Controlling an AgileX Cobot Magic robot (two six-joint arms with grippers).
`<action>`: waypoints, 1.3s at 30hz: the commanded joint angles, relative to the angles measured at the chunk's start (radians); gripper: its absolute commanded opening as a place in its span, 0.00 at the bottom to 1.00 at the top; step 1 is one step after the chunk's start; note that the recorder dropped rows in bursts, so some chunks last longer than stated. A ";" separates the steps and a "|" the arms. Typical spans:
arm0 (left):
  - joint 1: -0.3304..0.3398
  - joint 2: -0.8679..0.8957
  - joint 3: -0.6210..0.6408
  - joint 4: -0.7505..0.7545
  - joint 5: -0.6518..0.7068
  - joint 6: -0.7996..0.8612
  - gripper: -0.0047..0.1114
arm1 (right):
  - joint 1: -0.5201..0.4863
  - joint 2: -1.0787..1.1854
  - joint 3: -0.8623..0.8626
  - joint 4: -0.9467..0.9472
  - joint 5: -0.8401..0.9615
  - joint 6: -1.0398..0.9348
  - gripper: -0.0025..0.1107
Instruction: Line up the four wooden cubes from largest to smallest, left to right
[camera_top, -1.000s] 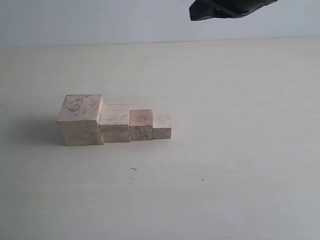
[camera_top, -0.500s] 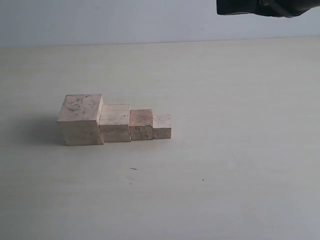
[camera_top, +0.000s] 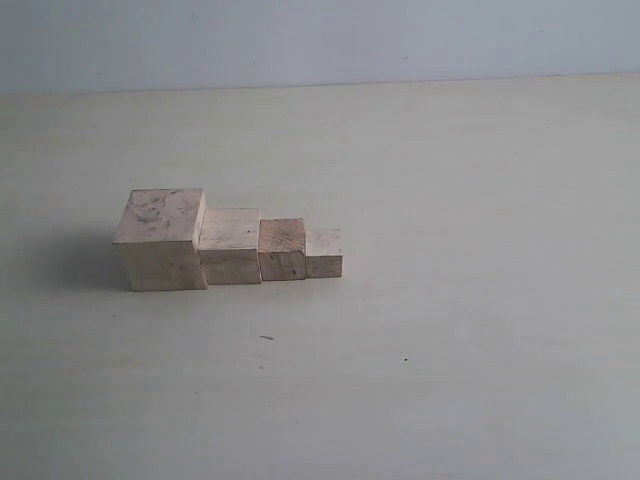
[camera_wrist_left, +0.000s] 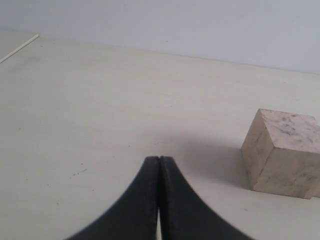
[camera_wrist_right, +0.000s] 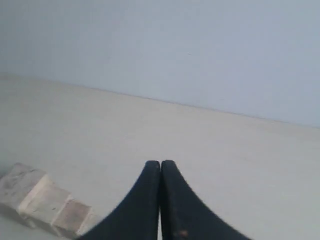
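Four pale wooden cubes stand side by side in a touching row on the table. From left to right they are the largest cube (camera_top: 160, 238), the second cube (camera_top: 230, 245), the third cube (camera_top: 282, 248) and the smallest cube (camera_top: 324, 252). Neither gripper shows in the exterior view. My left gripper (camera_wrist_left: 159, 159) is shut with nothing in it, a short way off from the largest cube (camera_wrist_left: 281, 152). My right gripper (camera_wrist_right: 160, 163) is also shut and empty, up above the table, with part of the cube row (camera_wrist_right: 42, 202) seen below it.
The pale table (camera_top: 450, 300) stretches all round the row, with a light wall (camera_top: 320, 40) behind it. A few tiny dark specks (camera_top: 267, 338) lie in front of the cubes. A table edge (camera_wrist_left: 19, 47) shows in the left wrist view.
The dark gripper at the top of the exterior view has drawn off to the right and upward and is now out of that view. The cubes have not moved.
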 joint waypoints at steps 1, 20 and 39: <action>-0.005 -0.006 0.003 -0.009 -0.010 0.004 0.04 | -0.140 -0.113 0.092 -0.037 -0.012 0.022 0.02; -0.005 -0.006 0.003 -0.009 -0.010 0.004 0.04 | -0.438 -0.539 0.482 -0.129 -0.137 0.022 0.02; -0.005 -0.006 0.003 -0.009 -0.010 0.004 0.04 | -0.435 -0.859 0.966 -0.122 -0.384 0.100 0.02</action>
